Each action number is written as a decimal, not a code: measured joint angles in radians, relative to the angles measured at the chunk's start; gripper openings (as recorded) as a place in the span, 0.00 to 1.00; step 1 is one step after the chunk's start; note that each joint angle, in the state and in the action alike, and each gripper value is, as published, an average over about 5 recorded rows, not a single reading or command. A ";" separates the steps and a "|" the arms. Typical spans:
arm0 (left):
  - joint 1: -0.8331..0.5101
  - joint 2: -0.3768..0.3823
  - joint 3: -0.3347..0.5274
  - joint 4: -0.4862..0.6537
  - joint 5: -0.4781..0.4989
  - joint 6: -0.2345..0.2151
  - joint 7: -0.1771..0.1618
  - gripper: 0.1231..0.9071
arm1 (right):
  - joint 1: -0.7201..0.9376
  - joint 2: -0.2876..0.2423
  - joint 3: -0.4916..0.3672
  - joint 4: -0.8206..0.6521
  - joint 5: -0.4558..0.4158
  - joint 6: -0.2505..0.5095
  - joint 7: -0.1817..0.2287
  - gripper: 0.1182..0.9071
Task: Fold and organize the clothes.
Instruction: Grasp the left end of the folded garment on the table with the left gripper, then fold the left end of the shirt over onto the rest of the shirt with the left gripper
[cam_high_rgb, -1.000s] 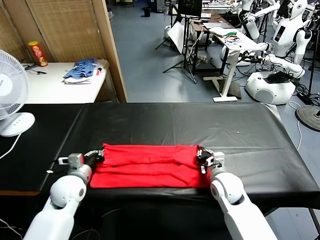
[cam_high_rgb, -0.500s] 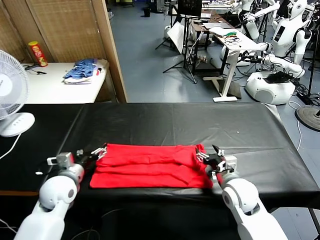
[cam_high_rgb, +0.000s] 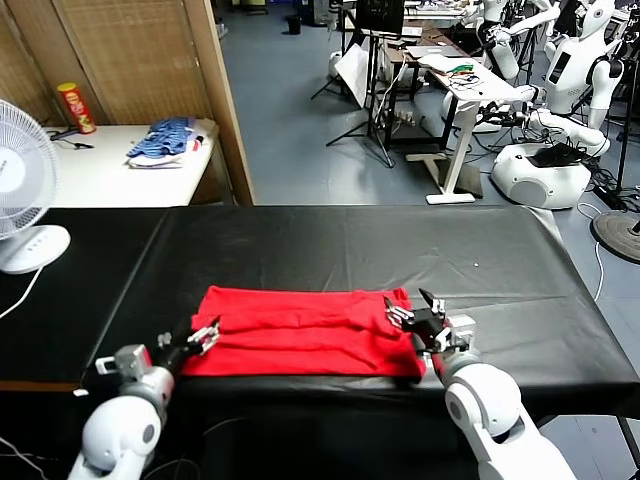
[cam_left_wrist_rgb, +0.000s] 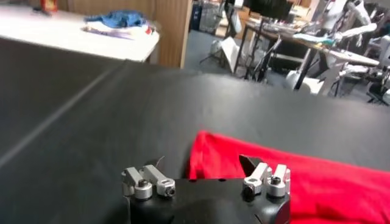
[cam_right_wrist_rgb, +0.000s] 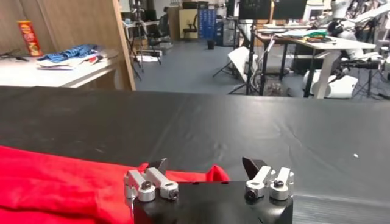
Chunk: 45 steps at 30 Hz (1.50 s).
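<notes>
Both arms have pulled back toward the frame's bottom since the earlier frames, left gripper (cam_high_rgb: 200, 335) and right gripper (cam_high_rgb: 412, 314) spread wide and empty, leaving the folded bright red cotton T-shirt (cam_high_rgb: 300, 330) flat at lower centre on the black-covered table (cam_high_rgb: 330, 245), likely to re-grip.

Open right claw (cam_right_wrist_rgb: 207, 170) above red T-shirt (cam_right_wrist_rgb: 55, 179).
</notes>
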 joint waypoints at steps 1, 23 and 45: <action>0.006 -0.009 0.001 0.000 0.005 -0.001 0.001 0.84 | 0.001 0.000 -0.002 0.000 -0.001 0.000 0.000 0.86; 0.027 -0.016 -0.009 0.015 0.177 -0.057 0.034 0.04 | -0.028 0.025 0.002 0.042 -0.026 0.010 -0.009 0.86; 0.058 0.243 -0.058 -0.128 0.133 0.022 -0.057 0.04 | -0.120 0.072 0.036 0.097 -0.056 0.012 -0.010 0.86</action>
